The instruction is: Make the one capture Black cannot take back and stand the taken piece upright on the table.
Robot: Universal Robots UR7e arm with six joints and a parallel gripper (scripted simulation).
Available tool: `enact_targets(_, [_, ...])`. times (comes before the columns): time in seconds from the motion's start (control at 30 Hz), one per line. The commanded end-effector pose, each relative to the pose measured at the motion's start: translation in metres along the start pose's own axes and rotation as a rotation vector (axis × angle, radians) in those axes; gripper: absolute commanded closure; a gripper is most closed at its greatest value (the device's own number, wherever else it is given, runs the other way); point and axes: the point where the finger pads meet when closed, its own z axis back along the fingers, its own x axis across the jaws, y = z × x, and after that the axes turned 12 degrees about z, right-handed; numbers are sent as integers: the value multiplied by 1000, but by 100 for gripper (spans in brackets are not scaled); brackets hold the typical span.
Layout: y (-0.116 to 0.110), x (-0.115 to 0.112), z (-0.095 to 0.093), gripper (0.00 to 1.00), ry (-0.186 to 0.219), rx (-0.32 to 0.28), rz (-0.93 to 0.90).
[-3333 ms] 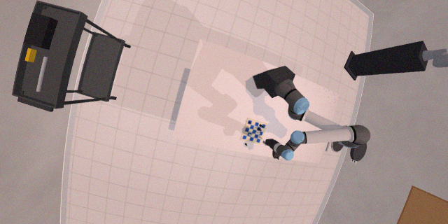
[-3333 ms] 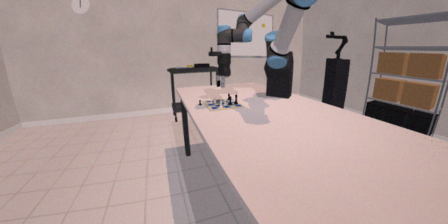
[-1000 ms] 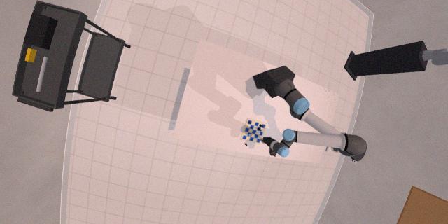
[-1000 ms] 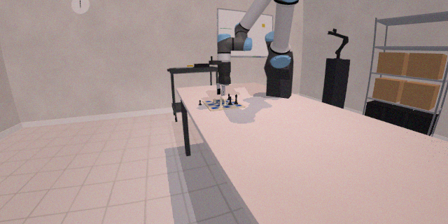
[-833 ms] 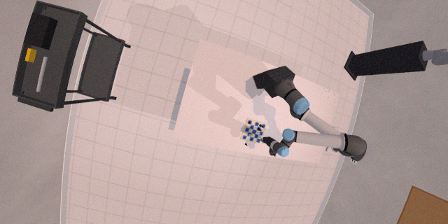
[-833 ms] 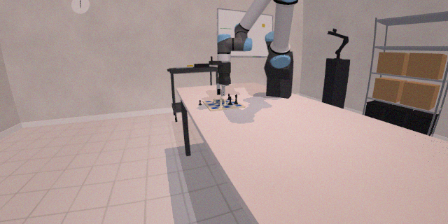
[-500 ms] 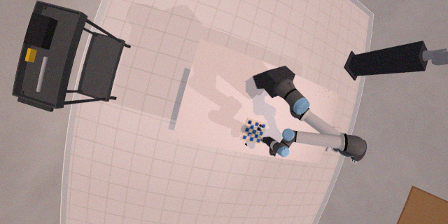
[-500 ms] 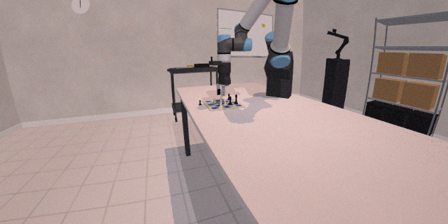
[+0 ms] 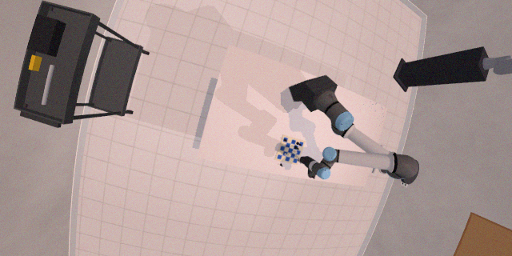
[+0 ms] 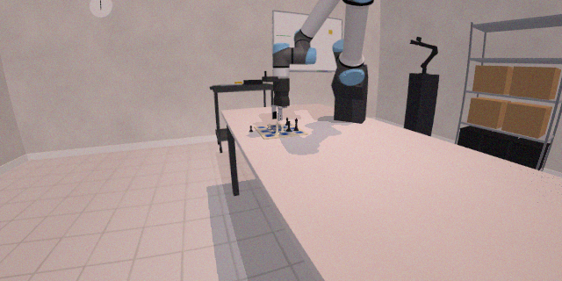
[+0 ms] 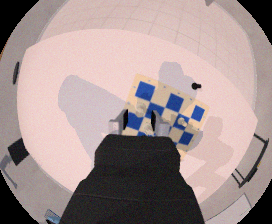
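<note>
The arm's tool [image 10: 277,118] hangs low over the near-left part of the small blue-and-cream chessboard [image 10: 303,133] on the pale surface [image 10: 395,193] — fingers spread, nothing between them. One black piece [image 10: 251,129] stands upright on the surface just left of the board, apart from it; by the look of things it is the taken piece, already set down. Judged from that, the first half of the job is done, and what remains is moving White's capturing piece onto the vacated square. A pale piece [image 10: 269,126] stands just beside the fingers, while two taller black pieces [image 10: 296,125] stand farther right on the board — squares and lettering are too small to read.
</note>
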Motion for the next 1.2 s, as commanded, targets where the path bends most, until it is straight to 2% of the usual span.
enact_targets(0.0, [0, 0, 0, 21, -1, 1, 0])
enact_targets(0.6, [0, 0, -2, 21, -1, 1, 1])
enact_targets(1.07, [0, 0, -34, 21, -1, 1, 0])
enact_targets(1.17, [0, 0, -36, 21, -1, 1, 1])
